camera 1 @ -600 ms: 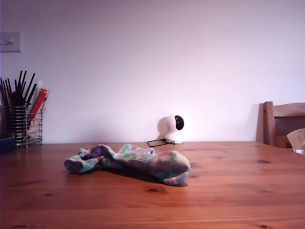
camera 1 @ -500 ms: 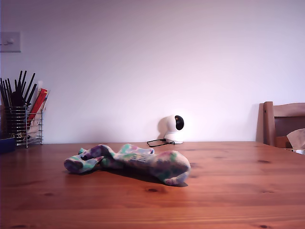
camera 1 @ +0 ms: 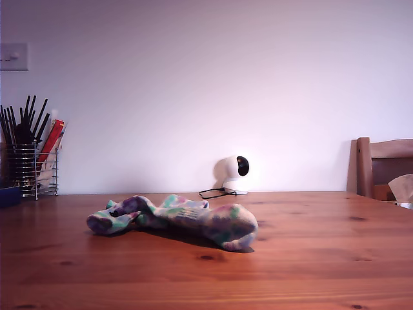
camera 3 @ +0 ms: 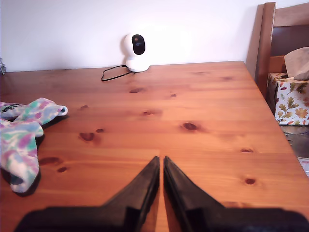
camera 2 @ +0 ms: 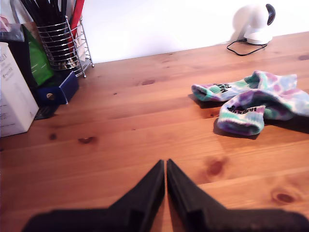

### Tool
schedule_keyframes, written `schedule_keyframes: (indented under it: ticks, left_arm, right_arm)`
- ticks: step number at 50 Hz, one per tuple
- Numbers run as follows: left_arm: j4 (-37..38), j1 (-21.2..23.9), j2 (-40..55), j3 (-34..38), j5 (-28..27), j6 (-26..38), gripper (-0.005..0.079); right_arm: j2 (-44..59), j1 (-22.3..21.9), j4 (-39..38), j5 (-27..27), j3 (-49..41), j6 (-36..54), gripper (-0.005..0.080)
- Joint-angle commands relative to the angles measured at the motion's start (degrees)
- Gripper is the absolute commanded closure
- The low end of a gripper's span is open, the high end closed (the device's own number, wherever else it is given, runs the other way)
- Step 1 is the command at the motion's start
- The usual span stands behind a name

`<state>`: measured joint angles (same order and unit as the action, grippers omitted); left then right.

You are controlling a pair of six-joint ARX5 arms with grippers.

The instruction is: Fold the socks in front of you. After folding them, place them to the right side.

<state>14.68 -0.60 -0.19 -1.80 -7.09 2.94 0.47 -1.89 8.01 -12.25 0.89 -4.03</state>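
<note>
Nothing moved: socks (camera 1: pixel 173 221) unshifted, both end effectors (camera 2: pixel 165 164) (camera 3: pixel 161 160) pressed together, empty.

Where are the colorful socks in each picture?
Exterior view: the socks lie in a crumpled heap on the wooden table, a bit toward the exterior view's left of centre.
First wrist view: the socks lie beyond my first hand, cuffs with black lettering showing.
Second wrist view: the socks lie partly cut off by the picture's edge.
Shared landmark: the small white camera by the wall, in all three views.
</note>
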Motion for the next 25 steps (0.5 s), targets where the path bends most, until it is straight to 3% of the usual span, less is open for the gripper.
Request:
schedule_keyframes:
  ticks: [1, 6, 7, 10, 14, 19, 25]
  left_arm:
    - [0.42, -0.11, -0.52, 1.57, -1.38, -0.44, 0.0761]
    - [-2.38, -0.11, -0.52, 1.57, -4.81, -2.97, 0.0761]
    - [-3.08, -0.09, -0.52, 1.57, -5.68, -6.91, 0.0761]
    - [-5.42, -0.09, -0.52, 1.57, -8.11, -10.86, 0.0761]
    - [-8.81, -0.09, -0.52, 1.55, -10.56, -13.38, 0.0762]
    - [-10.58, -0.09, -0.52, 0.57, -11.63, -18.23, 0.0762]
    - [-6.45, -0.09, -0.50, -2.45, -12.48, -22.75, 0.0762]
  right_arm:
    - [-0.37, 0.02, -3.13, -1.31, -0.42, -2.99, 0.0763]
    - [-0.37, 0.02, -7.10, -3.87, -0.02, -6.51, 0.0763]
    - [-0.37, 0.00, -7.52, -4.11, 0.17, -6.73, 0.0762]
    - [-0.37, 0.02, -8.48, -4.31, 1.18, -6.78, 0.0763]
    - [-0.37, 0.02, -8.33, -4.59, 3.45, -10.71, 0.0763]
    - [-0.37, 0.02, -5.92, -4.81, 7.21, -14.10, 0.0763]
    - [-0.35, 0.02, 0.94, -5.68, 12.26, -14.12, 0.0763]
